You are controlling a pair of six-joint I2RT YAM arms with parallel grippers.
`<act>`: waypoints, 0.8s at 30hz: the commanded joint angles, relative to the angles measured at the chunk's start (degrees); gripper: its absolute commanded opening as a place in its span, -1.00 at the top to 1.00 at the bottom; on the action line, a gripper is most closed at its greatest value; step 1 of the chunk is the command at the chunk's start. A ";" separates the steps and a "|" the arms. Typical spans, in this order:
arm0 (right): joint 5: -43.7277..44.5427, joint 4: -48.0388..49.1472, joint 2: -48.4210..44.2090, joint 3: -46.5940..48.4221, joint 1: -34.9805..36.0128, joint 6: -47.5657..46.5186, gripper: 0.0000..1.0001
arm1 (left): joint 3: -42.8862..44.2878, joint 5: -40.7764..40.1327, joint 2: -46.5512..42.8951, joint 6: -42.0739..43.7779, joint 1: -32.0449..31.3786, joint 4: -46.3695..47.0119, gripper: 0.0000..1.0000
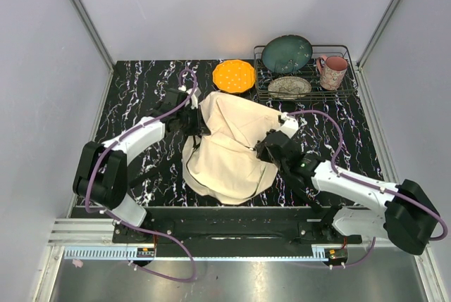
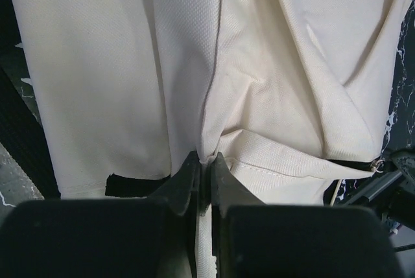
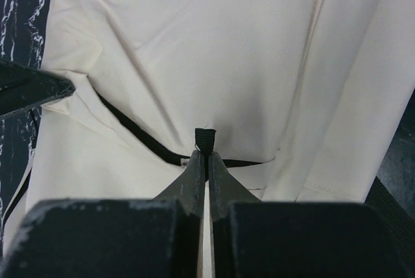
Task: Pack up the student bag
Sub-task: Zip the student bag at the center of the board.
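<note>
With the student bag (image 1: 227, 151) at the middle of the table (image 1: 141, 98), your left gripper (image 2: 206, 173) pinches its cream fabric and your right gripper (image 3: 205, 161) what looks like a zipper tab (image 3: 205, 138): you're on the closing step, so next finish zipping the bag shut.

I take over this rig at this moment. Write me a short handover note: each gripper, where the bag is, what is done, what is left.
Left gripper: shut on a fold of the student bag.
Right gripper: shut on a black tab at the bag's seam.
Bag: crumpled, mid-table, between both arms.
Done: both grips taken.
Left: finish zipping it shut; no opening or contents are visible.
</note>
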 commanded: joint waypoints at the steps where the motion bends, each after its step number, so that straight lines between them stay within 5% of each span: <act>1: 2.45 0.73 1.57 0.63 -2.06 -0.81 1.00 | -0.01 0.52 0.82 -0.47 -0.71 1.50 1.00; 8: 1.40 -0.05 2.54 -1.03 -6.19 -1.25 1.00 | -0.53 -7.21 -2.52 -0.20 1.73 -1.93 1.00; 14: -0.10 0.38 -3.78 -9.72 -6.46 2.87 1.00 | -2.03 -7.57 -5.33 -1.52 7.71 -2.28 1.00; 24: 2.27 -2.87 -11.09 -14.93 -7.07 5.87 1.00 | -2.20 -8.89 -6.04 -2.31 8.51 -3.68 1.00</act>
